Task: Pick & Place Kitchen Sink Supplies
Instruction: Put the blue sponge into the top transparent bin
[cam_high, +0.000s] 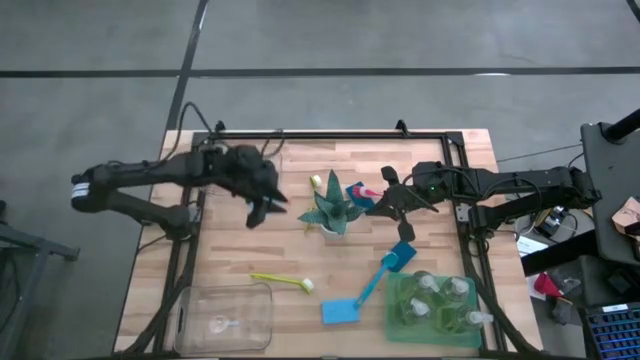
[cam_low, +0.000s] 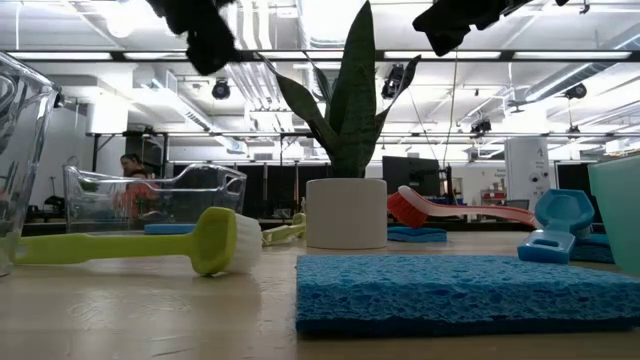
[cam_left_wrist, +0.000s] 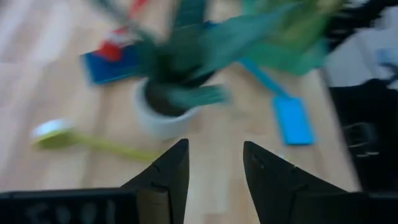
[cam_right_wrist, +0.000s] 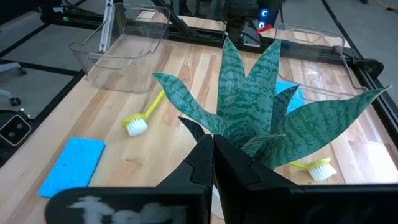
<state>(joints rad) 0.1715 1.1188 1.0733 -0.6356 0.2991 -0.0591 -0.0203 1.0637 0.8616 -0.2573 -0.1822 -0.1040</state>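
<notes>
Several clear pump bottles (cam_high: 428, 286) stand in the green tray. One blue sponge (cam_high: 340, 312) lies flat near the table's near edge. A second blue sponge (cam_high: 354, 190) lies behind the plant with the red-pink brush (cam_high: 367, 192) on it. The blue brush (cam_high: 385, 270) lies beside the tray. One yellow-green brush (cam_high: 283, 282) lies near the clear bin, another (cam_high: 316, 182) lies behind the plant. My left gripper (cam_high: 266, 206) (cam_left_wrist: 214, 168) hovers open to the left of the plant. My right gripper (cam_high: 386, 205) (cam_right_wrist: 213, 152) hovers shut to the plant's right.
The spiky potted plant (cam_high: 331, 210) stands mid-table between the two grippers. A clear bin (cam_high: 222, 315) sits at the near left corner and the green tray (cam_high: 396, 318) at the near right. Bare wood shows on the table's left half (cam_high: 215, 250).
</notes>
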